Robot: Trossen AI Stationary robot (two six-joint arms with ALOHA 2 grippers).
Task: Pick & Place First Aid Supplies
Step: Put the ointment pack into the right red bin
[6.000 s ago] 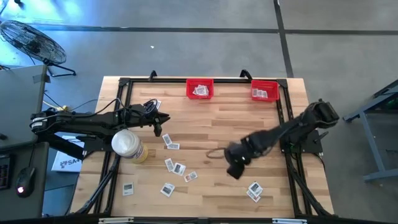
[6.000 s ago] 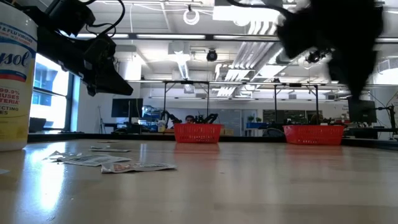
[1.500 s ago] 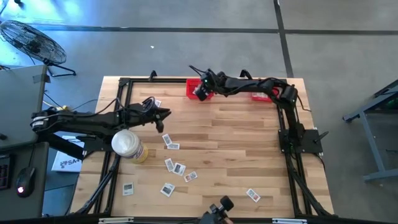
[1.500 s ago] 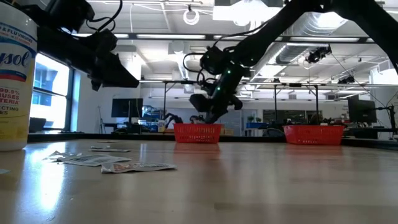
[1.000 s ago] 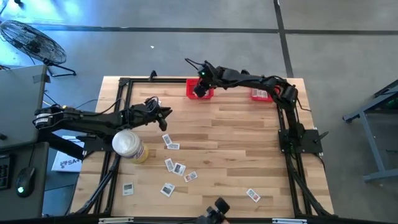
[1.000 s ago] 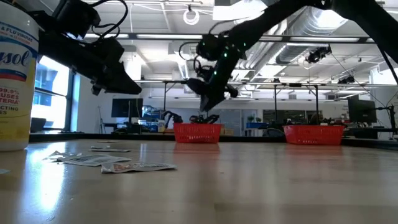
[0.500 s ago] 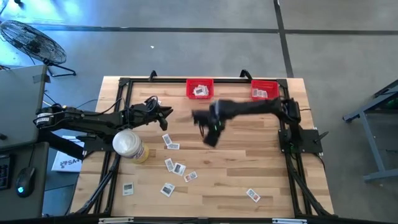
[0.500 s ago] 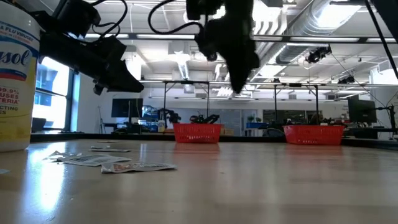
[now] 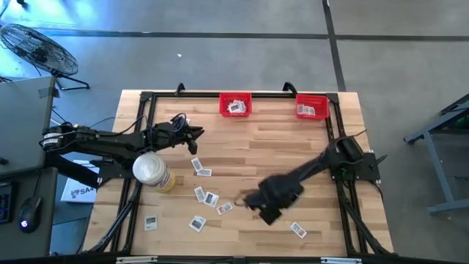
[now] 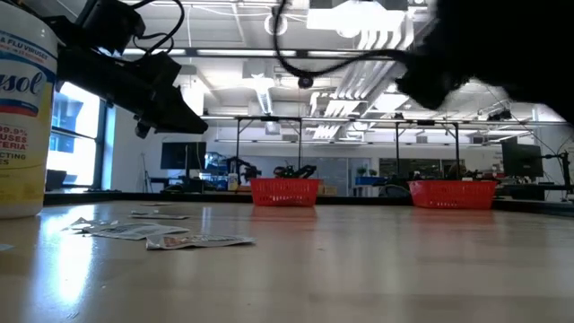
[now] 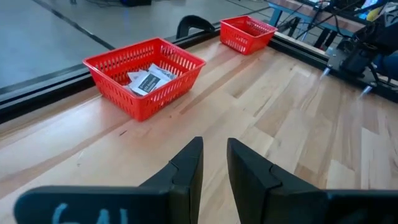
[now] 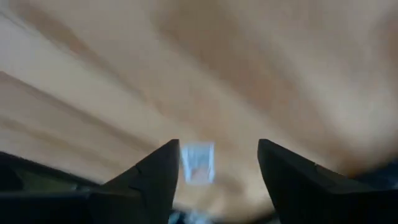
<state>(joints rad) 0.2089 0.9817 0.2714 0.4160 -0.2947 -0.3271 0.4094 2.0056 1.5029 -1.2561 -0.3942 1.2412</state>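
Several small white packets [image 9: 206, 196] lie flat on the wood table, left of centre and toward the near edge; one more [image 9: 297, 230] lies near the near right. In the low view they show as a flat heap [image 10: 161, 235]. My right gripper [image 9: 249, 199] hovers open just right of a packet [image 9: 224, 207]; its wrist view, blurred, shows a white packet [image 12: 198, 163] on the table between its spread fingers [image 12: 217, 144]. My left gripper [image 9: 198, 133] waits over the table's left part, fingers a narrow gap apart [image 11: 214, 158], holding nothing.
Two red bins [image 9: 235, 105] [image 9: 312, 107] stand at the far edge, each with packets inside. A large white cylinder [image 9: 150, 170] stands under the left arm. A black frame [image 9: 146, 96] runs around the table. Bare wood lies between the bins and the packets.
My right gripper has swung from above the left red bin at the far edge back across the table toward the near edge, and now sits low beside a packet right of the middle.
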